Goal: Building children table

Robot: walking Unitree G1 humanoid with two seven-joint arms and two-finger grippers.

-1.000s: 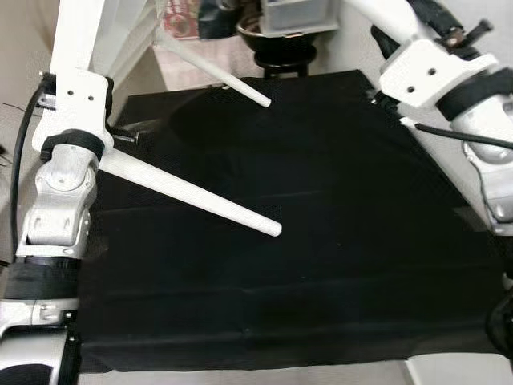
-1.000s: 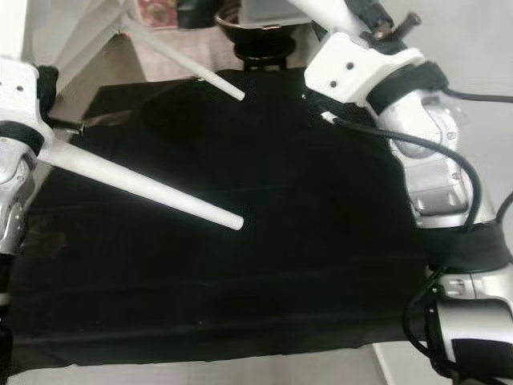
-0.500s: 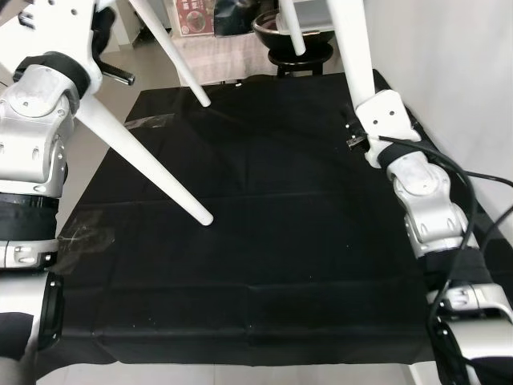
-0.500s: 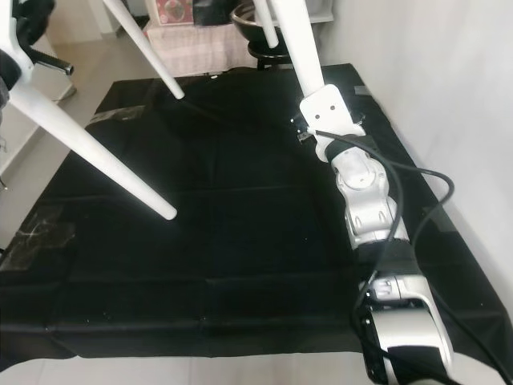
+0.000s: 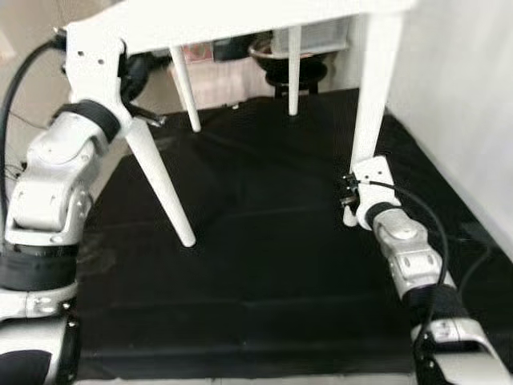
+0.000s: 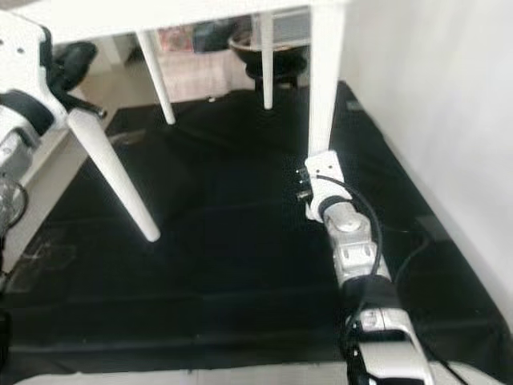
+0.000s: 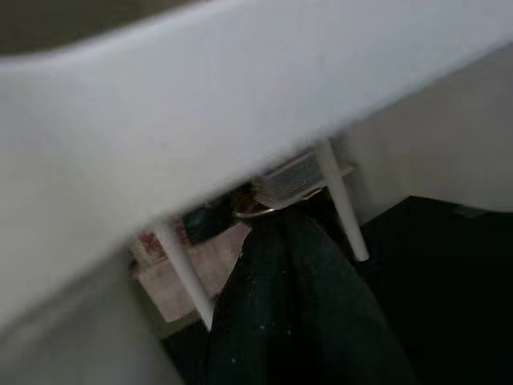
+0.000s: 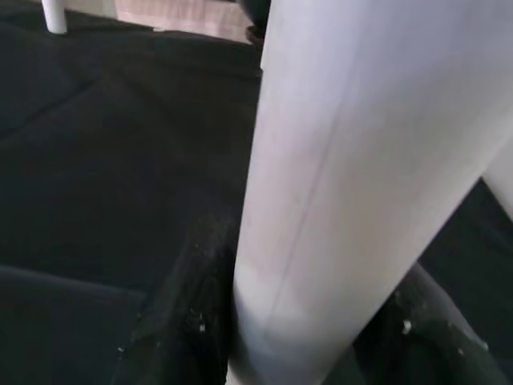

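Observation:
The white children's table stands upright on the black cloth [image 5: 264, 265], its tabletop [image 5: 240, 20] across the top of the eye views. My left gripper [image 5: 130, 68] holds the front left corner, above the splayed front left leg [image 5: 164, 188]. In the left wrist view one black finger [image 7: 296, 313] lies under the white table edge [image 7: 200, 120]. My right gripper [image 5: 350, 202] is low down, shut around the foot of the front right leg [image 5: 373, 104]. The right wrist view has that leg [image 8: 321, 200] between both black fingers [image 8: 188, 313]. Two back legs [image 5: 186, 96] reach the cloth.
A white wall [image 5: 465, 96] runs close along the right side of the cloth. Behind the table stand a dark bowl on a black stool [image 5: 284, 68] and a pale pink covered box [image 5: 220, 80]. Pale floor [image 5: 16, 136] lies to the left.
The table has swung from tilted, legs in the air, to upright with its legs down on the cloth. My right gripper came down with the front right leg. The head camera shifted too.

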